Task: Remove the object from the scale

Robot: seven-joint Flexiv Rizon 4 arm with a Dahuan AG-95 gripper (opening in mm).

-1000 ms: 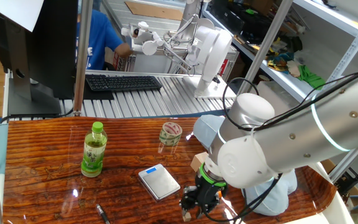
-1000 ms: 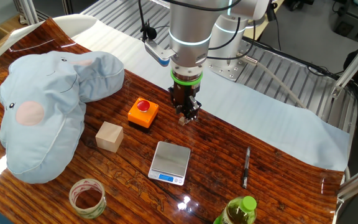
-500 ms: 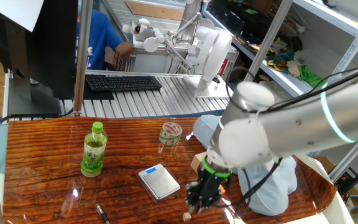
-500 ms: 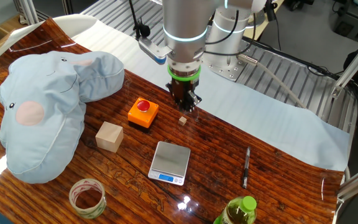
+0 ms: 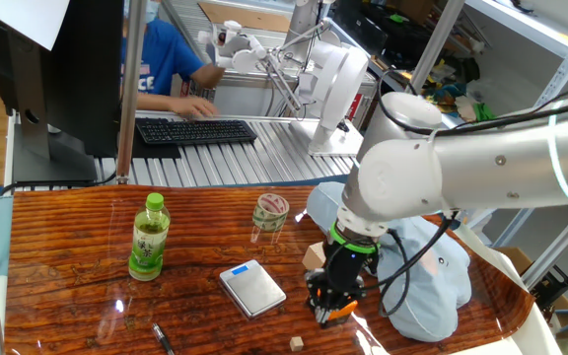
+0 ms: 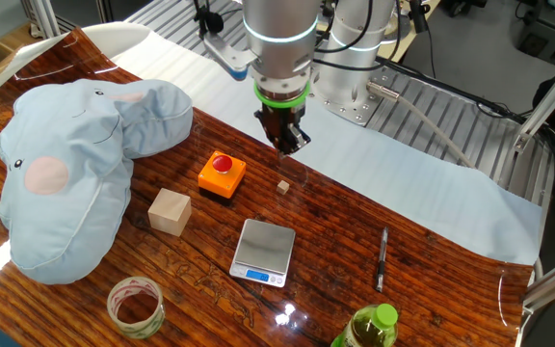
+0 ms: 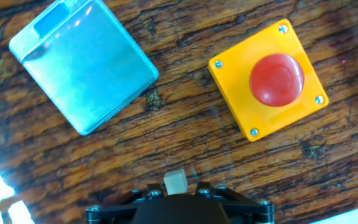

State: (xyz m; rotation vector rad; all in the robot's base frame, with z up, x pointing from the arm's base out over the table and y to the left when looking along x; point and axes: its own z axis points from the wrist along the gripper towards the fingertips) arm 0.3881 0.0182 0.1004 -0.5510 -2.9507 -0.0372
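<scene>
The tiny tan wooden block (image 6: 282,187) lies on the wooden table, apart from the scale, between the orange box and the white cloth. It also shows near the front edge in one fixed view (image 5: 296,343) and between my fingers in the hand view (image 7: 176,182). The silver-grey scale (image 6: 263,251) has a bare plate; it shows too in one fixed view (image 5: 251,288) and the hand view (image 7: 82,65). My gripper (image 6: 284,145) hangs above the block, open a little and empty; it also shows in one fixed view (image 5: 333,301) and the hand view (image 7: 177,191).
An orange box with a red button (image 6: 222,174) sits left of the block. A larger tan cube (image 6: 170,211), a blue plush elephant (image 6: 66,173), a tape roll (image 6: 135,304), a pen (image 6: 382,258) and a green bottle (image 6: 369,328) stand around the scale.
My gripper let go of the block on the table beside the orange box, then rose and drew back from it. The block stays where it landed.
</scene>
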